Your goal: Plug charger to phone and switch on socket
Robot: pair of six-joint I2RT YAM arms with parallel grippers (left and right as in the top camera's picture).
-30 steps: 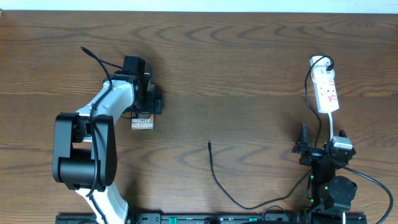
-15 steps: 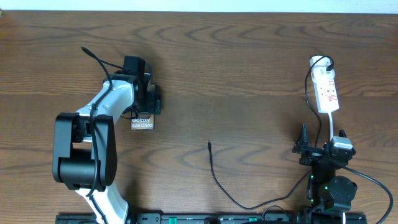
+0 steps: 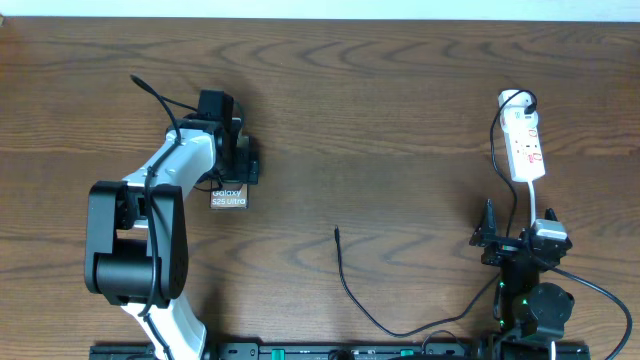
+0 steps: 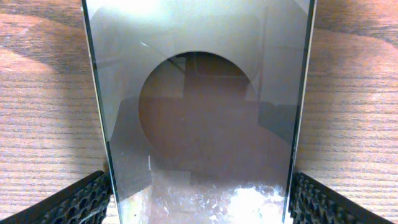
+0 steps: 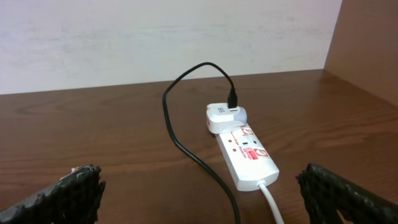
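Note:
The phone [image 3: 229, 198] lies flat on the table at the left, with white "Galaxy" text showing below my left gripper [image 3: 238, 165]. In the left wrist view the phone [image 4: 199, 112] fills the frame, and my left gripper [image 4: 199, 202] has a finger just outside each long edge. The charger cable [image 3: 345, 280] lies loose at centre front, its tip free on the table. It runs right and up to a white plug [image 3: 514, 100] in the socket [image 3: 527, 145]. My right gripper [image 3: 517, 228] is open and empty, just in front of the socket [image 5: 249, 155].
The socket's white cord [image 3: 535, 200] runs from the strip toward my right arm's base. The charger cable [image 5: 180, 137] passes left of the strip in the right wrist view. A wall edge [image 5: 336, 37] rises at the far right.

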